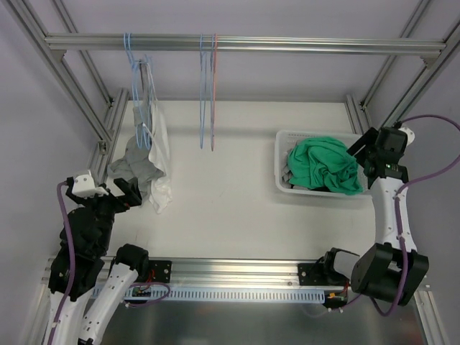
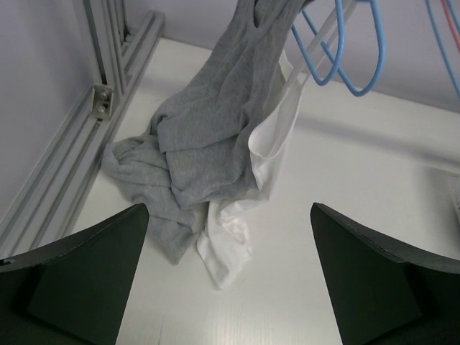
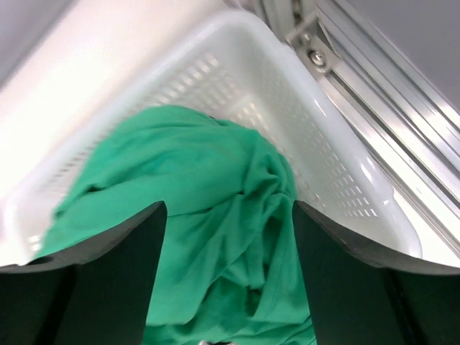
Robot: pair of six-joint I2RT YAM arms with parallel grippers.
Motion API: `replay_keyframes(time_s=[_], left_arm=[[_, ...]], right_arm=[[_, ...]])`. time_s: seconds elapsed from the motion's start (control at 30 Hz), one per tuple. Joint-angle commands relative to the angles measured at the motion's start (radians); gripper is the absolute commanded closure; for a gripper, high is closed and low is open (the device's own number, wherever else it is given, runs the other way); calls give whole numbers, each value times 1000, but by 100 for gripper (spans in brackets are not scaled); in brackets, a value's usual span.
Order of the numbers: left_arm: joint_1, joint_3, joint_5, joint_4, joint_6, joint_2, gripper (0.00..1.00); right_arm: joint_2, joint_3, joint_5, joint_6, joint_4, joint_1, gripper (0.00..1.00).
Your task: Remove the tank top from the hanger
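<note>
Tank tops are two here in the top view: a grey tank top (image 1: 133, 167) and a white tank top (image 1: 162, 154) hang together from a blue hanger (image 1: 140, 93) on the rail (image 1: 287, 44) at the far left. Their lower parts lie crumpled on the desk (image 1: 230, 201), because the cloth is longer than the drop from the rail. The left tool (image 1: 126, 195) is just beside this heap, at its near side, probably placed there to take the hem and pull downward. Two bare hangers (image 1: 208, 93) hang near the middle of the rail. At the right a white basket (image 1: 282, 144) holds a green garment (image 1: 323, 167), and the right tool (image 1: 363, 154) is at the right edge of the basket.

From the left wrist, the grey tank top (image 2: 208, 136) comes down from the blue hanger (image 2: 338, 57) with the white tank top (image 2: 269, 151) behind it, one strap looped over the hanger. The left tool (image 2: 230, 280) has its jaws wide apart and holds nothing; the cloth lies in front of them, not touching.

From the right wrist, the green garment (image 3: 208, 194) lies in a corner of the basket (image 3: 345, 187). The right tool (image 3: 230, 273) is directly above it with the jaws well apart. I judge that it grips nothing, but I cannot tell if the fingertips touch the cloth.
</note>
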Motion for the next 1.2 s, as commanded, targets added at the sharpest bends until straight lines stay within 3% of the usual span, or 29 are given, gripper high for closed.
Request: replay_keyframes(time_s=[0.0,0.13,0.33,0.43,0.63,0.83,1.17], left_arm=[[10,7,58,32,-17,105,1],[56,23,169,23,-20,225,1],[186,37,238,3,-33,299,1],[208,41,238,-13,-30,300,1],[208,35,232,-62,-30,270,1],[208,-15,239,-68,-26,172,1],[208,-32,299,-62,-33,152,1]], right_arm=[[-84,96,-72,-47,-66,17,23],[-131,208,-91,-209,-174,152,0],[-242,273,-3,-349,-363,412,1],[-343,256,-17,-364,-420,483,0],[-548,190,46,-347,-526,490,0],[-718,121,-1,-384,-552,508,1],[-765,66,88,-354,-538,511,1]])
